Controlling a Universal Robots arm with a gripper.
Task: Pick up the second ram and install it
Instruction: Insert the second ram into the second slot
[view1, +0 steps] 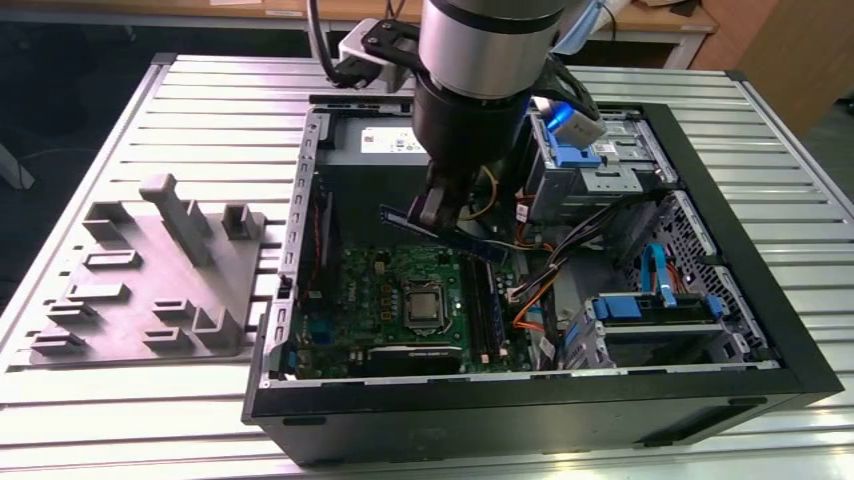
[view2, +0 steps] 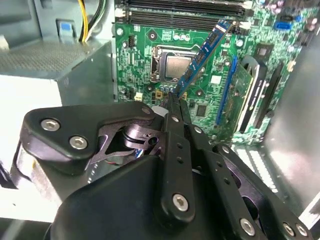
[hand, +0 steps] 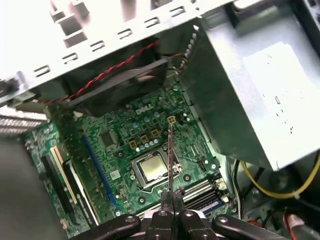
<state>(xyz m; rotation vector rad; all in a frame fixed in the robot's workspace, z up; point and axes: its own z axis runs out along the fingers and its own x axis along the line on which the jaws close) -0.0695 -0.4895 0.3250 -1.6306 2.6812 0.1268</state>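
Note:
The second ram (view1: 470, 243) is a long dark blue-green strip held tilted in the air above the green motherboard (view1: 387, 290) inside the open computer case (view1: 747, 300). My gripper (view1: 438, 215) is shut on it near its middle. In the second wrist view the second ram (view2: 204, 54) runs out from my gripper (view2: 175, 102) over the processor socket (view2: 176, 66). In the first wrist view the second ram (hand: 170, 150) appears edge-on as a thin line, clamped by my gripper (hand: 170, 196). The long black slots (view1: 489, 310) lie beside the socket, at the exterior view's right.
A grey power supply (view1: 380, 140) fills the case's far end. A drive cage (view1: 601, 160) and orange and black cables (view1: 534, 300) crowd the exterior view's right. A grey moulded fixture (view1: 147, 270) sits on the slatted table (view1: 200, 100) at the exterior view's left.

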